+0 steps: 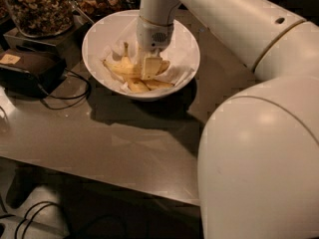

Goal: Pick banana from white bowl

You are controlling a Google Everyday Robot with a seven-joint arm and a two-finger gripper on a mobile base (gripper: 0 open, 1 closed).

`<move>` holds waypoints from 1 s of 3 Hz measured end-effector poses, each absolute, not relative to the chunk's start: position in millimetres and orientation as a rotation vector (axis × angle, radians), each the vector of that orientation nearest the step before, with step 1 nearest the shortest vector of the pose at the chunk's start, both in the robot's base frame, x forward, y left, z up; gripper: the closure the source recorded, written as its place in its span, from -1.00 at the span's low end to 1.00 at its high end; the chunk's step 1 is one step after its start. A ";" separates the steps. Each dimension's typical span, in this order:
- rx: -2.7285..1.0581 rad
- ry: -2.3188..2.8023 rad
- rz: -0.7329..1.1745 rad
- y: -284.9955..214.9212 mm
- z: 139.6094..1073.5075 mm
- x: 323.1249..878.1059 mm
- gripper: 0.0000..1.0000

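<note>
Claw (151,69) low inside white bowl (95,38), covering banana (119,69) middle; grip state unclear.

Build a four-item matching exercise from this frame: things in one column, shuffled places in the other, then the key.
Things
1. robot's white two-finger gripper
2. long curved yellow banana
3. clear glass jar of nuts
4. flat black box with a cable

Places
A. back left, behind the black box
B. lying inside the round deep white bowl
C. on the grey table, left of the bowl
D. reaching down into the bowl from above

Pairs: 1-D, 2-B, 3-A, 4-C
</note>
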State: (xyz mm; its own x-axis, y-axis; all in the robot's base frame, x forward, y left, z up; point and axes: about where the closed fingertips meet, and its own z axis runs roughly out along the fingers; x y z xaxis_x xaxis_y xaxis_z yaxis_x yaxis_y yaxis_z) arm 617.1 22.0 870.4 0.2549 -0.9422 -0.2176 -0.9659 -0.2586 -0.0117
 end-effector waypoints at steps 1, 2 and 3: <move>-2.321 1.812 0.224 19.8 882.7 612.5 1.00; -2.261 1.801 0.187 10.8 905.2 598.0 1.00; -2.232 1.791 0.144 3.6 928.4 581.6 1.00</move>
